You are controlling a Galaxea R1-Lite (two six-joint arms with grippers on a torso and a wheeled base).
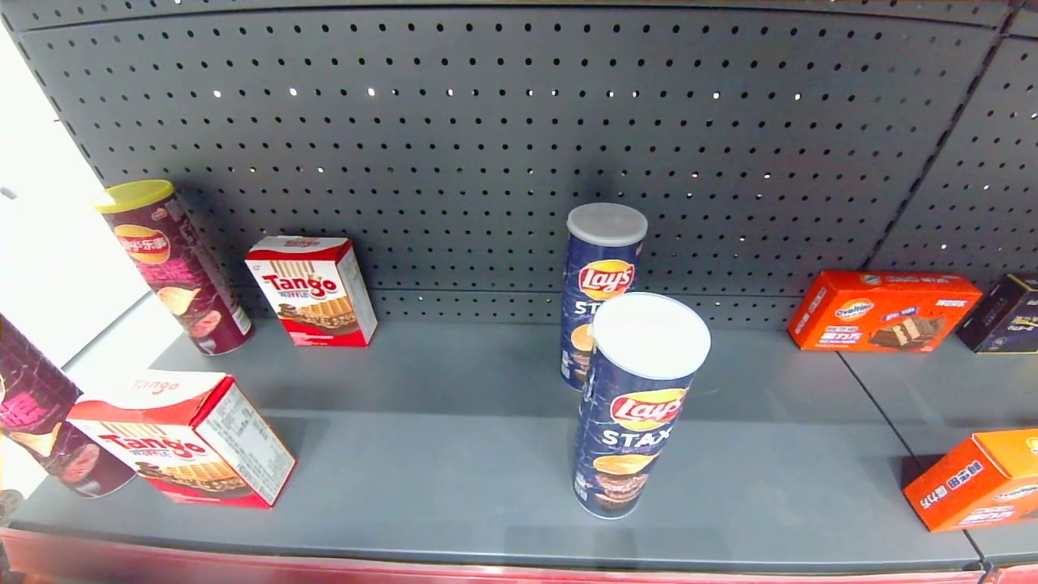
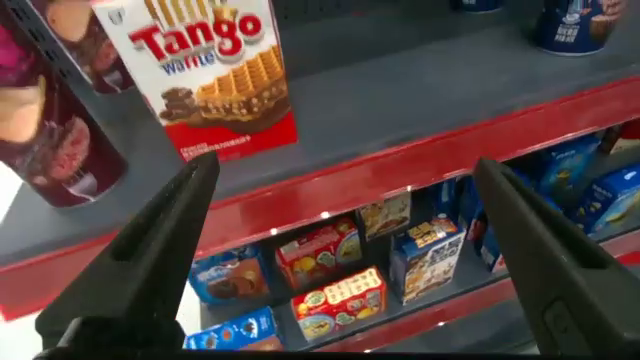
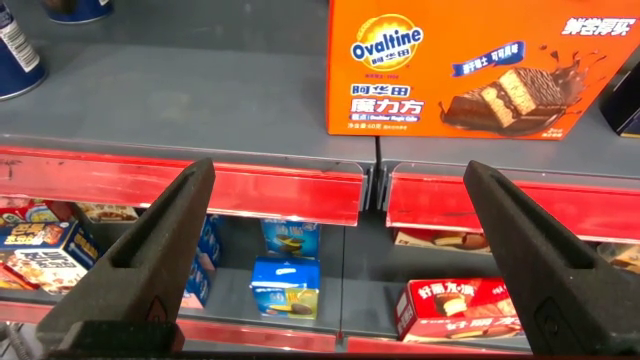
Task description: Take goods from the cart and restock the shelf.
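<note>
Goods on the shelf stand in front-and-back pairs: a blue chip can upright near the front edge with a second blue can just behind it, a wafer box at the front left with its twin by the back panel, maroon chip cans at the far left, and orange chocolate boxes on the right. We judge all of these to be light. The cans are stiff paperboard tubes with smooth, slippery sides and a tall, narrow stance that tips easily, so we would take one across the middle of its body, fingers on opposite sides, and squeeze only enough to stop it sliding. The boxes are thin card that dents under pressure. We would grip them across the narrow faces, close to an edge where the card is stiffest. Wide bare stretches lie between the wafer boxes and the blue cans, and between the cans and the orange boxes, which looks like room for more stock. The left gripper hangs in front of the shelf's red front rail, below and just outward of the front wafer box, its fingers spread wide with nothing between them. The right gripper hangs likewise before the rail beneath an orange box, fingers spread and empty. Both point toward the packs on the lower shelf.
</note>
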